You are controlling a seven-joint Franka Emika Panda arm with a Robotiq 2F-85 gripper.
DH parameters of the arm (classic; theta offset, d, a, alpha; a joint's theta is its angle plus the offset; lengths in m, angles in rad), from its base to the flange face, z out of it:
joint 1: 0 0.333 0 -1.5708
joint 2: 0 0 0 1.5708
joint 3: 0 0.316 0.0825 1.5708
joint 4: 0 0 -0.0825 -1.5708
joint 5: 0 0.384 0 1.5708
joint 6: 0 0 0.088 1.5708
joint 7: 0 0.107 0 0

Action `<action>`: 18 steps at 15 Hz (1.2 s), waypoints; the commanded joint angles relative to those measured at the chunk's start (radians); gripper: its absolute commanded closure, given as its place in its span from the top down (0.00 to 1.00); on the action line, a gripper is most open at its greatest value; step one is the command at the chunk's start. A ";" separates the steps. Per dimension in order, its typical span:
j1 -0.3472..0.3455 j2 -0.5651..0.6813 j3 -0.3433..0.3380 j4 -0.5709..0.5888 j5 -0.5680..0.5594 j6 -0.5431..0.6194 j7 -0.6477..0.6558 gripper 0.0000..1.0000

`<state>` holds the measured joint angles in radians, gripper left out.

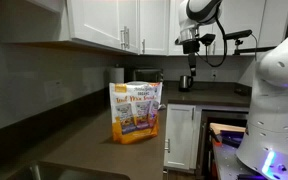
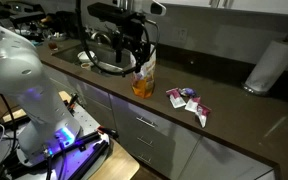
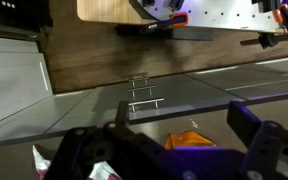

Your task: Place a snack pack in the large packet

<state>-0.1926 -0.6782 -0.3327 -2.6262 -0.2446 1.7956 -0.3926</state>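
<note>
The large packet [image 1: 135, 110] stands upright on the dark counter, yellow-orange with a white upper part and printed snack pictures; it also shows in an exterior view [image 2: 144, 82]. Its orange part shows in the wrist view [image 3: 189, 141], below and between my fingers. Several small snack packs [image 2: 189, 100] lie flat on the counter beside the packet, and one shows at the lower left of the wrist view [image 3: 44, 160]. My gripper [image 2: 139, 55] hangs to one side of the packet, open and empty; it also shows in an exterior view [image 1: 193, 72] and in the wrist view [image 3: 179, 125].
A paper towel roll [image 2: 267, 65] stands at the far end of the counter. A sink [image 1: 44, 172] is set into the counter's other end. White cabinets hang above, and the cabinet doors stand closed below the counter edge.
</note>
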 commanded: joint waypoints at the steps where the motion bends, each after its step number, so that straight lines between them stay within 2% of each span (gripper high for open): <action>1: -0.004 0.001 0.005 0.002 0.003 -0.003 -0.002 1.00; 9: 0.003 0.025 0.006 0.000 0.009 0.017 0.008 1.00; 14: 0.060 0.152 0.023 -0.009 0.036 0.203 0.015 1.00; 18: 0.106 0.330 0.032 0.046 0.075 0.379 -0.011 1.00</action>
<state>-0.1059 -0.5009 -0.3145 -2.6489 -0.2115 2.0825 -0.3879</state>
